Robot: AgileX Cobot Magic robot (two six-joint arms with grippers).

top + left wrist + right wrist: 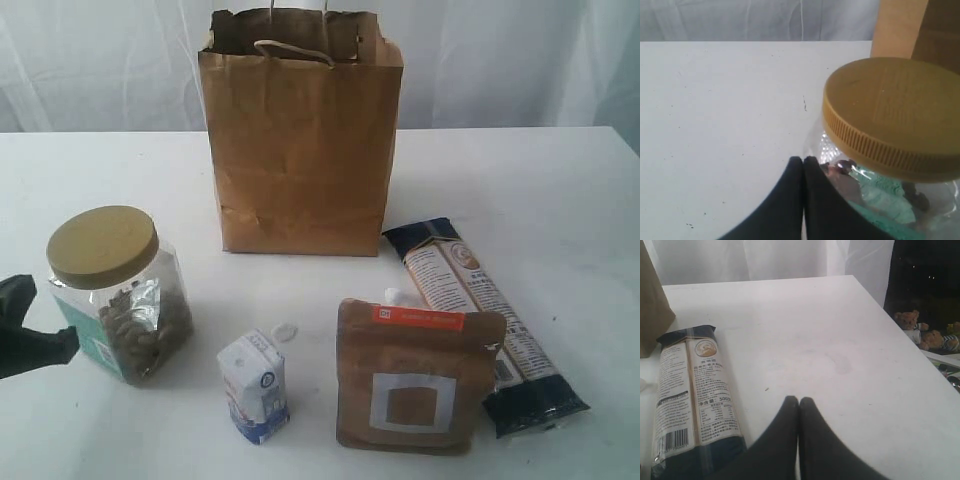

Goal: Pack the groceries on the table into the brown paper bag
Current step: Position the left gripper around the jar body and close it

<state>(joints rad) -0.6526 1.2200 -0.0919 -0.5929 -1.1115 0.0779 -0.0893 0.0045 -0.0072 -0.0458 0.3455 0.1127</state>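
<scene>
The clear jar point(125, 310), at lower left of the exterior frame on the bench point(560, 200), is judged rigid, slick and weighty. A hold below the ribbed tan lid point(895, 110) is advised. The left gripper point(803, 160), close beside it, and the right gripper point(799, 401) are pressed shut, empty. The ribbing is shown only by the left wrist view.

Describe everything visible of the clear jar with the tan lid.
The clear jar, plastic by its look, has flat-sided walls, a ribbed tan screw lid closed on top, a teal label and brownish pieces about halfway up. It stands upright on the white table, apart from the small carton. The shut left gripper sits right beside its wall; contact is unclear.
</scene>
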